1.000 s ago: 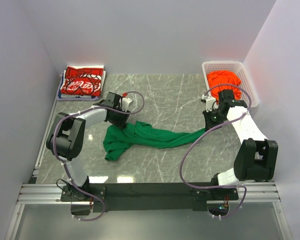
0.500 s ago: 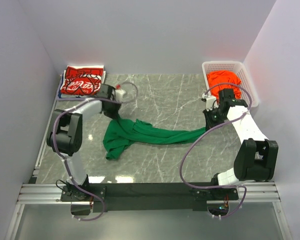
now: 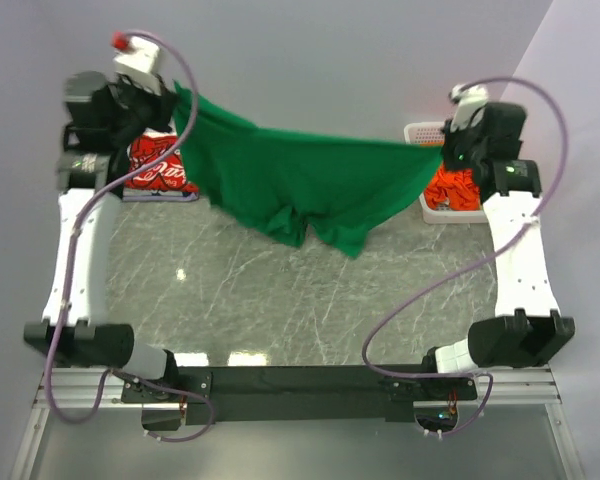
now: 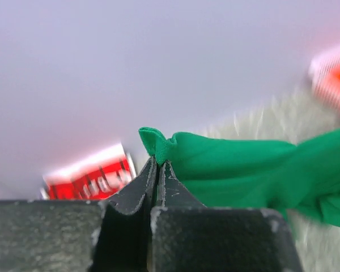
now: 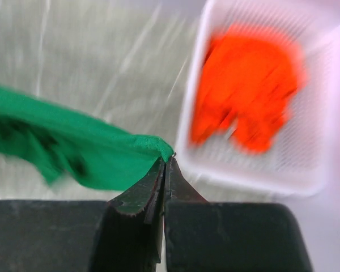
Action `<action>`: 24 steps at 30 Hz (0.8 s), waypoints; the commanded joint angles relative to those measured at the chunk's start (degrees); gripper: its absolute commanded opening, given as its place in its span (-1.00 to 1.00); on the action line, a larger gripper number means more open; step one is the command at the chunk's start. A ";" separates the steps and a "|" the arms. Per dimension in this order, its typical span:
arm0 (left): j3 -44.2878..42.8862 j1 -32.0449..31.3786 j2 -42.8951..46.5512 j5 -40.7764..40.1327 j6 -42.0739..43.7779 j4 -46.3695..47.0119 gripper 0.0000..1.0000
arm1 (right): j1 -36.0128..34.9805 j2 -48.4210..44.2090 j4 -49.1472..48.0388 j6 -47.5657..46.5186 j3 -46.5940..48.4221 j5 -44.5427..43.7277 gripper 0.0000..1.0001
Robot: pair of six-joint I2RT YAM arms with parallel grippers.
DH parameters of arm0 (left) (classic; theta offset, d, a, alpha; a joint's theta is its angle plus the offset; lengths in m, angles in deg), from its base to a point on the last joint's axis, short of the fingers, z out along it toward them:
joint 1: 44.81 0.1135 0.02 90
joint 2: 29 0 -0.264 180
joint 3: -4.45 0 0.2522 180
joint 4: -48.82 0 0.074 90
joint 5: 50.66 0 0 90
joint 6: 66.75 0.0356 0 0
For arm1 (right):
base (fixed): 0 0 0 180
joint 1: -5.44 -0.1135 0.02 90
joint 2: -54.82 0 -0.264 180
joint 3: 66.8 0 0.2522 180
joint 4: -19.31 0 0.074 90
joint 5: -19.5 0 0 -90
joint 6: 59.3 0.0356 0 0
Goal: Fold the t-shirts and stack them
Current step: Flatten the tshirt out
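A second ago the plain bright green cotton t-shirt (image 3: 300,185) lay bunched on the grey marble-patterned desk (image 3: 280,300). Now it hangs stretched across the upper middle of the top view. The left end effector (image 4: 157,165) is pinched tight on one corner at upper left. The right end effector (image 5: 165,161) is likewise closed on the opposite edge at upper right, beside the white plastic mesh basket (image 3: 423,131). Spread like this, the shirt seems ready to be laid flat for folding.

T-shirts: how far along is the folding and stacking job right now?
Done: the red t-shirt lies folded at the far left corner. In hand: the green t-shirt hangs stretched between the left hand and right hand, both shut on it. Left: the orange t-shirt, bunched in the basket.
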 commanded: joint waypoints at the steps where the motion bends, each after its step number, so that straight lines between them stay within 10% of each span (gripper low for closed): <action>1: -4.81 2.54 4.86 1.96 -5.19 7.84 -0.99 | 0.53 -6.27 -10.10 3.08 9.04 -5.92 -1.00; 12: -8.79 -1.41 7.86 16.99 -18.29 1.52 -0.99 | -12.35 -14.25 -7.74 6.26 11.10 -0.90 -1.00; 24: -22.13 7.91 14.28 0.55 -13.81 9.35 -0.99 | -1.40 -15.68 -11.88 8.35 23.98 -3.47 -1.00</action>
